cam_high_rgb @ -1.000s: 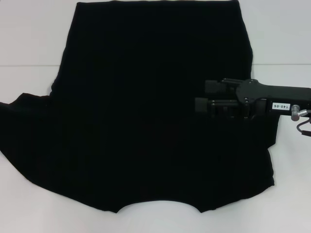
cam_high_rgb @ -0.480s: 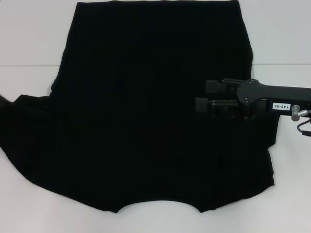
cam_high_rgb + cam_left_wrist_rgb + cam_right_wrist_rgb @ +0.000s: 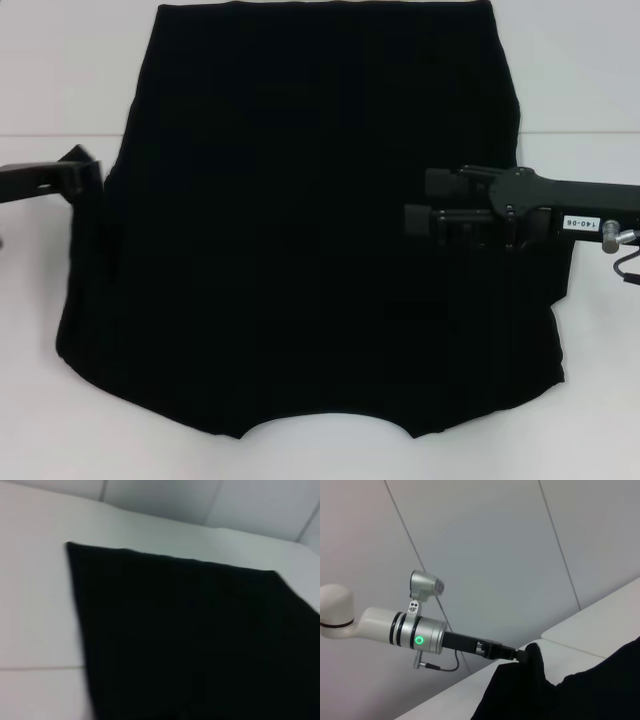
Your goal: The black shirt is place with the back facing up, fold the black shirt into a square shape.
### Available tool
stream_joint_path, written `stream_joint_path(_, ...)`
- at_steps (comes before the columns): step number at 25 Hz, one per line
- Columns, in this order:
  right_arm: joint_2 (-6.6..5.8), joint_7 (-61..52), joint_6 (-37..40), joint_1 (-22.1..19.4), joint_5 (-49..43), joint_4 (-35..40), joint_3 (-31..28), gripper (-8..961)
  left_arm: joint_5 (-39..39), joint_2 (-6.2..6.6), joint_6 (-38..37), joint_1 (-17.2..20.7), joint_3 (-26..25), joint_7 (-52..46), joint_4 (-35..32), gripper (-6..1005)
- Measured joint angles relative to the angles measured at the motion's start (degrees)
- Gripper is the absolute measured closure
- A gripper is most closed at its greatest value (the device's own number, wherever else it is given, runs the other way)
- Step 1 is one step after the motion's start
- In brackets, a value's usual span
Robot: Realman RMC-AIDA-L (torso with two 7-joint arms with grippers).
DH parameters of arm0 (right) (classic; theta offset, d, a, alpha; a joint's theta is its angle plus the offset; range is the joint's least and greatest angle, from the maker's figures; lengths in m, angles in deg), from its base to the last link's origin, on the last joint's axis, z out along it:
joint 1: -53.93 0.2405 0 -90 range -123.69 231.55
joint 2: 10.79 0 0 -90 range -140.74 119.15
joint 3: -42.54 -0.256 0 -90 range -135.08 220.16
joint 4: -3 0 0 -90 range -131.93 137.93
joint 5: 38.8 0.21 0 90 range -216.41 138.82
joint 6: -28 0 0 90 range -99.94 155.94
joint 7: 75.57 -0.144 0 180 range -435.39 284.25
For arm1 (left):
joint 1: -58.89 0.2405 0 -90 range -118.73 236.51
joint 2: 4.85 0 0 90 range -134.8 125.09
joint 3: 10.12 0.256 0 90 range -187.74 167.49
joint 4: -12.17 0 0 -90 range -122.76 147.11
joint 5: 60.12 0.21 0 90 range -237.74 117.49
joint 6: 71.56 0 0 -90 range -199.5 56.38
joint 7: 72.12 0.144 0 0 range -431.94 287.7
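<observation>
The black shirt [image 3: 300, 220] lies spread flat on the white table, plain side up, with the collar notch at the near edge. At the shirt's left edge my left gripper [image 3: 88, 172] is shut on the left sleeve. In the right wrist view the cloth [image 3: 580, 690] rises to a peak at that gripper [image 3: 524, 655]. My right gripper [image 3: 418, 200] hovers over the shirt's right side, open and pointing left, with nothing between its fingers. The left wrist view shows only the shirt's far part [image 3: 190, 640] and both its far corners.
The white table [image 3: 60, 80] shows bare on the left, on the right and along the near edge. A seam line crosses the table [image 3: 50, 136] on both sides of the shirt. White wall panels [image 3: 495, 555] stand behind the left arm.
The left gripper has come into view at the left with the sleeve. The sleeve that lay spread out to the left is now lifted and drawn in toward the body. The right gripper has barely shifted.
</observation>
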Motion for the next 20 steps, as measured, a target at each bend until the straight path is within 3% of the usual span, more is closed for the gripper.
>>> stream_joint_path(12,0.0,0.0,-0.01,-0.45,0.0,0.0,0.04,68,-5.9,-3.29,-0.31,-1.11,12.22,4.18,2.01,997)
stream_joint_path(14,-0.04,-0.04,0.0,-0.44,0.02,0.23,0.03,69,-6.49,-4.29,-0.57,-0.82,16.97,6.64,1.91,997)
stream_joint_path(17,-0.46,-0.12,0.07,-0.44,0.91,0.32,0.01,69,-7.55,-4.5,-0.97,-0.48,20.59,7.97,1.79,828)
stream_joint_path(20,-0.99,-0.91,0.14,-0.55,2.09,0.44,-0.54,69,-9.12,-4.3,-0.7,-0.27,20.49,8.06,1.63,714)
